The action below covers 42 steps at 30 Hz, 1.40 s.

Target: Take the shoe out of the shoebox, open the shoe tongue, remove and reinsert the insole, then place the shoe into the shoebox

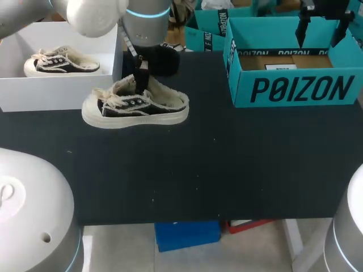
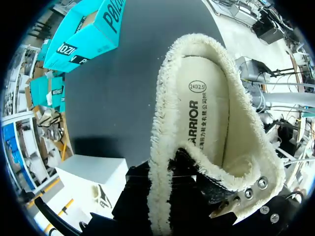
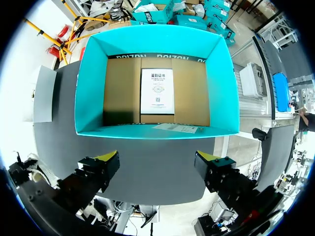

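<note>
A black low shoe with a cream fringed rim and white sole hangs above the black table, just right of the white shoebox. My left gripper comes down from above and is shut on the shoe's fringed far edge by the tongue. The left wrist view looks into the shoe; its cream insole lies flat inside, and the fingertips are hidden by the shoe. My right gripper hangs open and holds nothing above the teal box, also seen as the right gripper at the back right.
A second matching shoe sits inside the white shoebox. The teal box at the back right holds only a brown cardboard floor with a paper sheet. More teal boxes stand behind it.
</note>
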Available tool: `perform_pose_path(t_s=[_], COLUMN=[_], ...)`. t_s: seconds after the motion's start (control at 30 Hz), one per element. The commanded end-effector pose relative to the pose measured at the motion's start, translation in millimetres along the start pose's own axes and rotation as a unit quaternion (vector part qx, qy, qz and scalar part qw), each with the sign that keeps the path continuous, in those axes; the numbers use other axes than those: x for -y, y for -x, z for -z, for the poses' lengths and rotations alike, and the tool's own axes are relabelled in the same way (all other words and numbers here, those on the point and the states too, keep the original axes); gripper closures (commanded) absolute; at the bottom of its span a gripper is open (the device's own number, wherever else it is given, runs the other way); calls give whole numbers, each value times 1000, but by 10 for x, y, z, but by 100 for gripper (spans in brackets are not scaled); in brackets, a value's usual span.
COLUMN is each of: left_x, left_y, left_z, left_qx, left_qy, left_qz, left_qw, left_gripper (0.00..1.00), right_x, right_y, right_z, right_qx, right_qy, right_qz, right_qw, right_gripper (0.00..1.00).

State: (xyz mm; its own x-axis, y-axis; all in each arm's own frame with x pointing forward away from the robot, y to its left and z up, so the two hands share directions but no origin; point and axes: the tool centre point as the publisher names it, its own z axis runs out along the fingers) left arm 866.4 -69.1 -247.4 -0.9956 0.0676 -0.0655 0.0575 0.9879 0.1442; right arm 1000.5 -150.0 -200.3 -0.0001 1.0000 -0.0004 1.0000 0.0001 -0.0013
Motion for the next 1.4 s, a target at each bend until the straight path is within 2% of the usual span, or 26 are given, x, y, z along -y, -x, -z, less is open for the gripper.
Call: perform_pose_path(t_s=[0.03, 0.23, 0.6, 0.93, 1.13, 1.17, 1.2, 1.23, 1.4], left_x=[188, 301, 479, 593, 628, 635, 653, 660, 601], left_y=[9, 86, 207, 309, 323, 323, 311, 299, 261], left_z=[-200, -526, -1156, -1462, -1529, -1534, -1523, -1490, -1234], left_qx=[9, 28, 16, 4, -12, -18, -19, -20, -28], left_qy=[8, -26, -41, -42, -56, -56, -56, -54, -60], left_qz=[9, 3, -3, -33, -54, -59, -64, -67, -63], left_qw=[1000, 999, 999, 999, 997, 996, 996, 996, 996], left_gripper=[100, 100, 100, 100, 98, 81, 56, 0, 0], right_x=[0, 0, 0, 0, 0, 0, 0, 0, 0], right_y=[-1, -1, -1, -1, -1, -1, -1, -1, -1], right_z=[3, 3, 3, 3, 3, 3, 3, 3, 3], right_qx=[0, 0, 0, 0, 0, 0, 0, 0, 0], right_qy=[0, 0, 0, 0, 0, 0, 0, 0, 0], right_qz=[0, 0, 0, 0, 0, 0, 0, 0, 0], right_qw=[1000, 1000, 1000, 1000, 1000, 1000, 1000, 1000, 1000], right_gripper=[0, 0, 0, 0, 0, 0, 0, 0, 0])
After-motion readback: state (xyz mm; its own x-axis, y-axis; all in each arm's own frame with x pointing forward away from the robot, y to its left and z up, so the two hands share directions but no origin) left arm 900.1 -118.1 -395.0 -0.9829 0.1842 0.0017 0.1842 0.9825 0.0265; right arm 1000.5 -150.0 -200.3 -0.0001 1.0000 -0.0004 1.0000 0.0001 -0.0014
